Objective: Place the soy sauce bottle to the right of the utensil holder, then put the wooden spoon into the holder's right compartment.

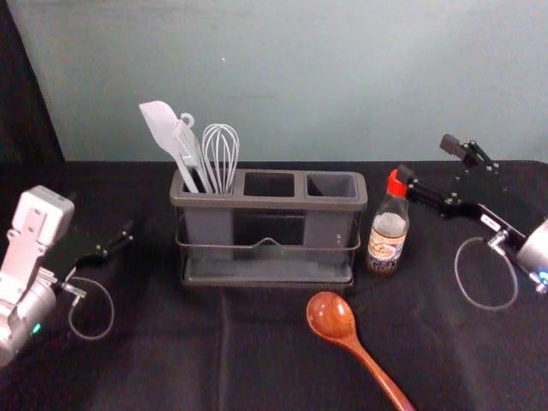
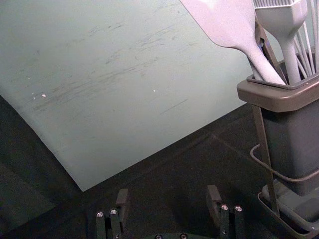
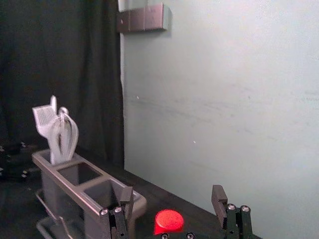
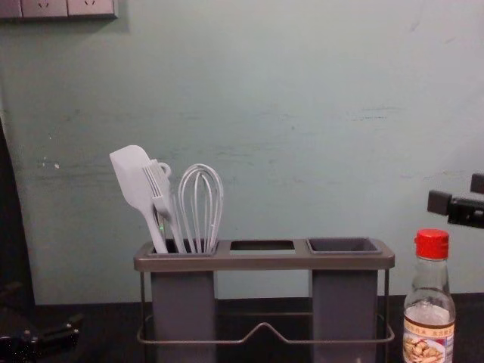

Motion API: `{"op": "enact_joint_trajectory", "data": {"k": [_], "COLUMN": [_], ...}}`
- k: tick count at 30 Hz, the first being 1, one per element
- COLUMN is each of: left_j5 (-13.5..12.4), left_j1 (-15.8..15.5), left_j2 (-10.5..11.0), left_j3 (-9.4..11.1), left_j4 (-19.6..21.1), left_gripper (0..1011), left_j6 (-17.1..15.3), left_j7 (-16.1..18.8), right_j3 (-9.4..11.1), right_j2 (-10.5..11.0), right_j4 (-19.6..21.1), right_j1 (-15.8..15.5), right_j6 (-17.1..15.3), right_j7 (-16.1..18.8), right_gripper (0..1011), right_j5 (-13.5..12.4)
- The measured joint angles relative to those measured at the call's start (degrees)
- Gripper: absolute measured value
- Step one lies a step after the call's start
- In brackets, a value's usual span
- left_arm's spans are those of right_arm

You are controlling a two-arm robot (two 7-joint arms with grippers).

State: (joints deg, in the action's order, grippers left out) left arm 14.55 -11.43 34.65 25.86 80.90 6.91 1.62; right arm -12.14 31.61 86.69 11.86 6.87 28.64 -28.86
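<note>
The soy sauce bottle stands upright just right of the utensil holder; its red cap appears low between the fingers in the right wrist view. My right gripper is open near the cap's height, one fingertip close to the cap; its fingers are spread in its own view too, right gripper. The wooden spoon lies in front of the holder, handle toward the front right. The holder's right compartment is empty. Left of the holder, my left gripper is open, as the left gripper confirms.
A white spatula, a brush and a whisk stand in the holder's left compartment, rising above the rim. The middle compartment is empty. A wall rises behind the black-covered table.
</note>
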Motion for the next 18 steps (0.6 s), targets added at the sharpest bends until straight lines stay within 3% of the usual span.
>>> {"op": "enact_joint_trajectory", "data": {"k": [6, 9, 15, 18], "left_j5": [0.0, 0.0, 0.0, 0.0], "left_j1": [0.0, 0.0, 0.0, 0.0], "left_j2": [0.0, 0.0, 0.0, 0.0], "left_j3": [0.0, 0.0, 0.0, 0.0], "left_j4": [0.0, 0.0, 0.0, 0.0], "left_gripper": [1011, 1011, 1011, 1011], "left_j6": [0.0, 0.0, 0.0, 0.0], "left_j7": [0.0, 0.0, 0.0, 0.0], "right_j3": [2.04, 2.81, 2.68, 1.61], "right_j2": [0.9, 1.88, 4.32, 5.82], "right_j4": [4.67, 6.95, 10.43, 12.69], "right_j1": [-3.99, -6.51, -9.1, -9.72], "right_j6": [1.33, 2.97, 3.35, 2.12], "right_j7": [1.93, 4.78, 7.9, 9.38], "right_gripper": [1003, 1003, 1003, 1003], "right_j5": [-2.94, -5.32, -7.12, -8.2]}}
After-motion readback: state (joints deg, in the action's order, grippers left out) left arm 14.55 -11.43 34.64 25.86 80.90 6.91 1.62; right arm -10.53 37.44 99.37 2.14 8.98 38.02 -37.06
